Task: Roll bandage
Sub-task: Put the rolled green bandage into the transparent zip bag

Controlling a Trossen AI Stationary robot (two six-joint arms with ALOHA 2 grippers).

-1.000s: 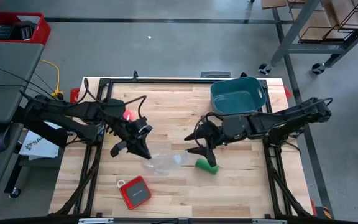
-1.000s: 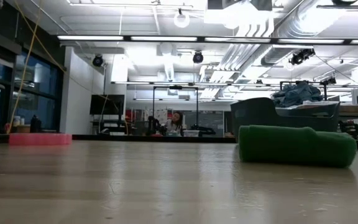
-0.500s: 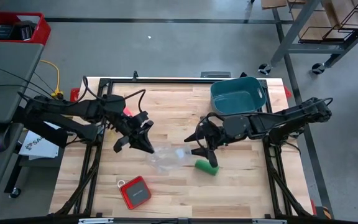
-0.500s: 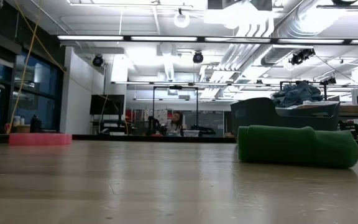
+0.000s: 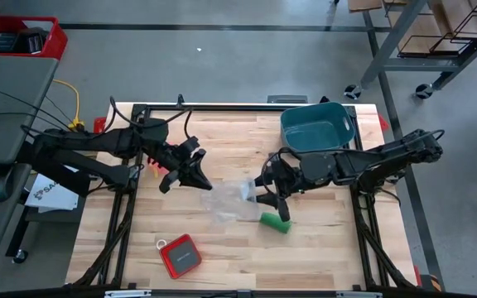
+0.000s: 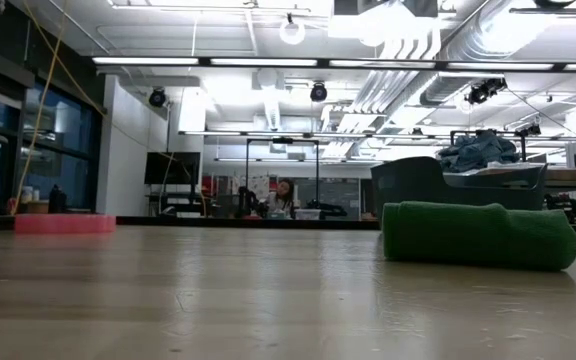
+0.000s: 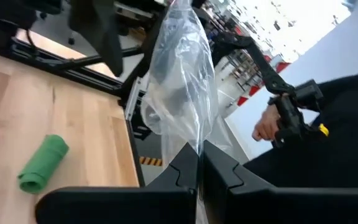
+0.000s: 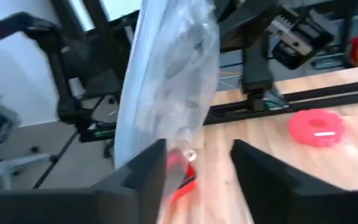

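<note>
The bandage (image 5: 274, 222) is a stubby green roll lying on its side on the wood table, near my right gripper; it also shows in the low view (image 6: 478, 236) and the left wrist view (image 7: 42, 163). My left gripper (image 5: 194, 179) is shut on a clear plastic bag (image 5: 226, 199) at mid-table. My right gripper (image 5: 265, 192) is open at the bag's other end, just on the far side of the bandage. In the right wrist view the bag (image 8: 166, 93) shows between the open fingers of my right gripper (image 8: 197, 163). My left gripper pinches the clear bag's edge (image 7: 196, 144) between its two shut fingers, coming at it from the table's left. The bag stretches away from the fingertips toward my right gripper, crumpled and slack. My right gripper is open; the bag lies close against one finger (image 8: 151, 168), and I cannot tell whether it touches.
A teal tub (image 5: 315, 126) stands at the far right. A red flat case (image 5: 179, 254) lies near the front edge. A pink-red ring (image 8: 316, 127) lies on the table's left part beyond the bag. A dark-clad person shows beyond the table in the left wrist view (image 7: 328, 124).
My left gripper has gone toward the table's far side, still shut on the clear bag. The bag has shifted toward my right gripper. The bandage has stayed where it was.
</note>
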